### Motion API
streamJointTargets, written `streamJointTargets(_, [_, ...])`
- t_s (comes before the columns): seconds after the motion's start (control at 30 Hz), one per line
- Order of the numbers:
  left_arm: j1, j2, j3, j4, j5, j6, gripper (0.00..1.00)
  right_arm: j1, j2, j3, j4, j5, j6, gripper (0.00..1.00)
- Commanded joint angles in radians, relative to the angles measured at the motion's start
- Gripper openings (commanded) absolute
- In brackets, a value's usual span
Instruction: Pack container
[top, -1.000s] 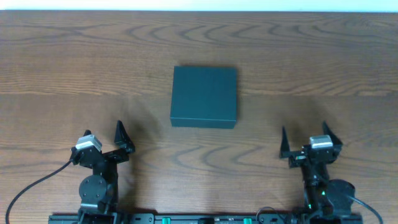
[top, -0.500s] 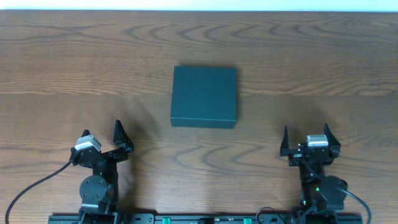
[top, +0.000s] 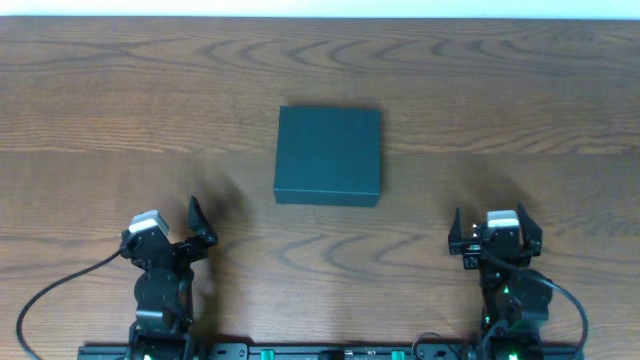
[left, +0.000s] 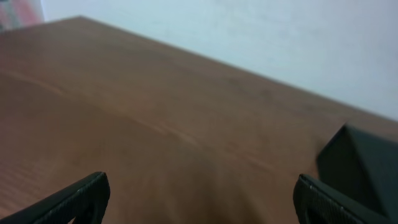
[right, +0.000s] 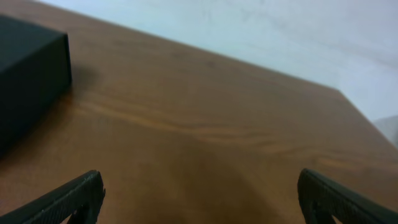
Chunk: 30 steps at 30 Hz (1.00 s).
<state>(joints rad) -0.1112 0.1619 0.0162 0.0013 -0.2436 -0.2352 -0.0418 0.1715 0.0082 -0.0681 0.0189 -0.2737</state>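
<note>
The container (top: 328, 155) is a dark teal square box, lid shut, lying flat on the middle of the wooden table. It also shows at the right edge of the left wrist view (left: 367, 165) and at the left edge of the right wrist view (right: 28, 74). My left gripper (top: 178, 232) is open and empty near the front left. My right gripper (top: 494, 232) is open and empty near the front right. Both are well short of the box. In each wrist view the fingertips are wide apart over bare wood (left: 199, 199) (right: 199, 199). No snack packets are in view.
The wooden table (top: 120, 100) stretches across the whole view, with a pale wall (left: 249, 31) behind its far edge. Both arm bases and their cables sit at the front edge (top: 320, 350).
Both grippers shifted slightly: the left one turned a little and the right one drew back toward its base and squared up. The box has not moved.
</note>
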Motion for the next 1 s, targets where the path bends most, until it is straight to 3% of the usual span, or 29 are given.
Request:
streamJointTargets(0.0, [0.006, 0.056, -0.011, -0.052, -0.037, 0.011, 0.95, 0.004, 0.039, -0.003, -0.004, 0.007, -0.011, 0.99])
streamJointTargets(0.2, [0.006, 0.064, -0.011, -0.021, -0.051, 0.011, 0.95, 0.004, 0.049, -0.003, 0.064, 0.007, -0.012, 0.99])
streamJointTargets(0.67, [0.032, 0.037, -0.011, -0.05, -0.048, 0.011, 0.95, 0.003, 0.039, -0.003, -0.004, 0.007, -0.011, 0.99])
streamJointTargets(0.97, [0.154, -0.159, -0.011, -0.043, -0.048, 0.012, 0.95, 0.002, -0.166, -0.003, -0.004, 0.007, -0.011, 0.99])
